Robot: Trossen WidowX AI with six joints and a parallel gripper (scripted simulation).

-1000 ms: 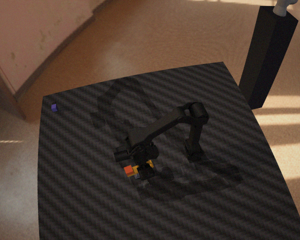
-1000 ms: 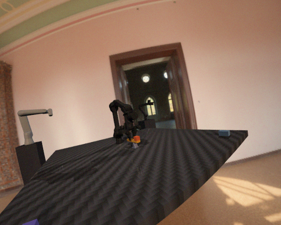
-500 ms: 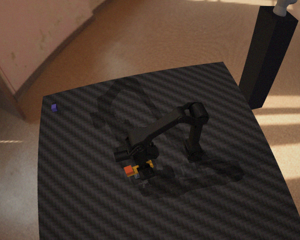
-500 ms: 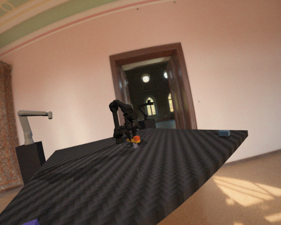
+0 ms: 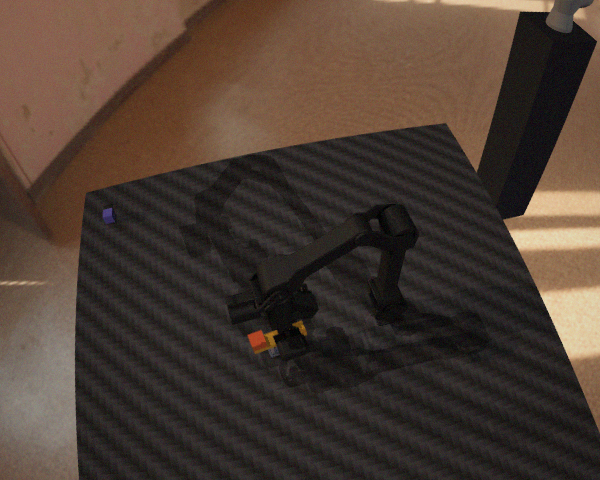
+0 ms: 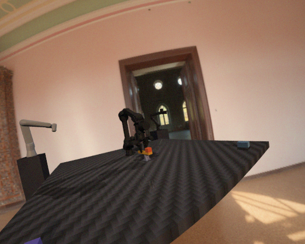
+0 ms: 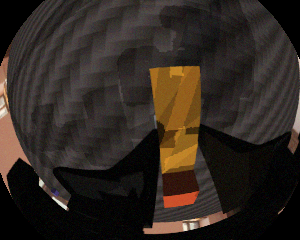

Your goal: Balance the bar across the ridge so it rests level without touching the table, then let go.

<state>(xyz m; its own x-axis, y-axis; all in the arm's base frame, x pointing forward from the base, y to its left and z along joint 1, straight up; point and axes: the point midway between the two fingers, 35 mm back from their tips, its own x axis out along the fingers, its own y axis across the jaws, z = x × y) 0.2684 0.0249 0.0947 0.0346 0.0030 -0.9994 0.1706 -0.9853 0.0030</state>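
The yellow bar (image 5: 271, 339) (image 6: 149, 153) (image 7: 176, 100) has an orange-red block (image 5: 257, 339) (image 6: 148, 149) (image 7: 181, 199) on one end. My gripper (image 5: 291, 338) (image 7: 177, 131) is shut on the bar, one finger on each side, away from the block end. The small grey-purple ridge (image 5: 274, 352) (image 6: 146, 158) stands on the table under the bar, nearer the block end. The bar looks about level and clear of the table in the exterior view. Whether it touches the ridge I cannot tell. The ridge is hidden in the wrist view.
A small purple block (image 5: 108, 215) (image 6: 33, 241) lies near one table corner. A blue block (image 6: 243, 144) lies near another corner. Another arm (image 5: 561, 21) (image 6: 29, 138) stands on a dark pedestal (image 5: 522, 118) (image 6: 33, 173) beyond the table edge.
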